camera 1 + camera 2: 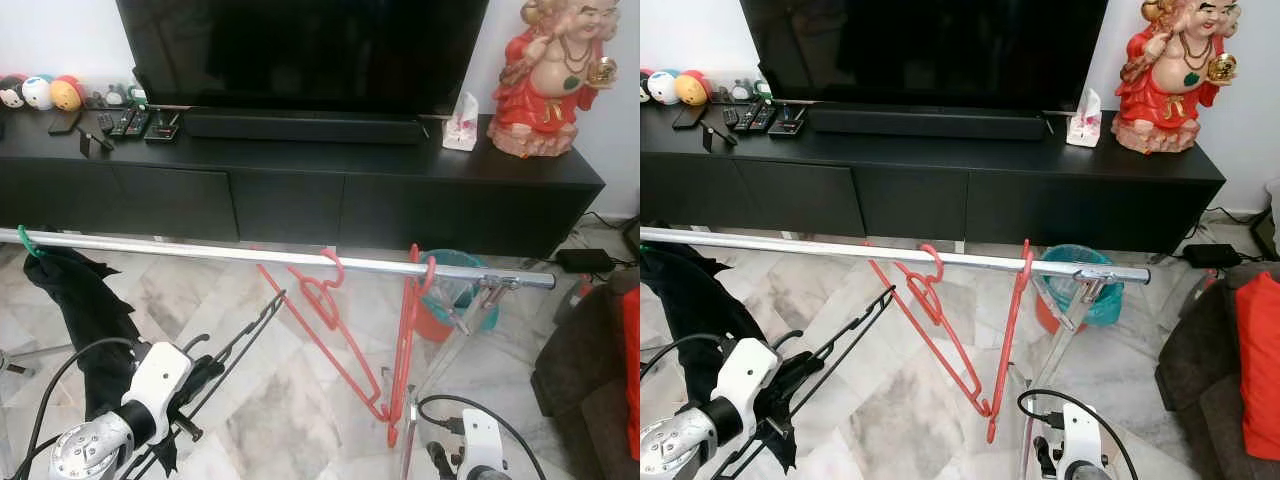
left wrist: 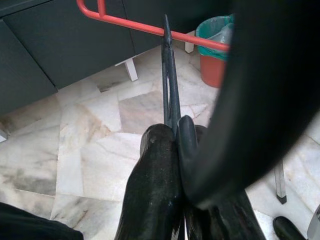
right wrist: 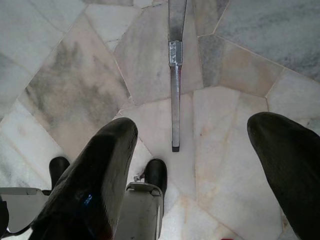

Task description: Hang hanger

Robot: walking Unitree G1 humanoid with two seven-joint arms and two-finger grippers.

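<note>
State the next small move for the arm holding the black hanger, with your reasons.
Probably raise the left tool, shut on the black hanger, toward the rail: the hanger's hook is below the rail, and bare rail lies left of the red hangers.

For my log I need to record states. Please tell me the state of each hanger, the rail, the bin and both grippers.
Black hanger: held in left gripper, not yet on rail.
Red hangers: two, hooked on rail.
Rail: horizontal, also carrying a black garment.
Bin: upright behind rail.
Left gripper: shut on black hanger.
Right gripper: open, holding nothing, over floor.
</note>
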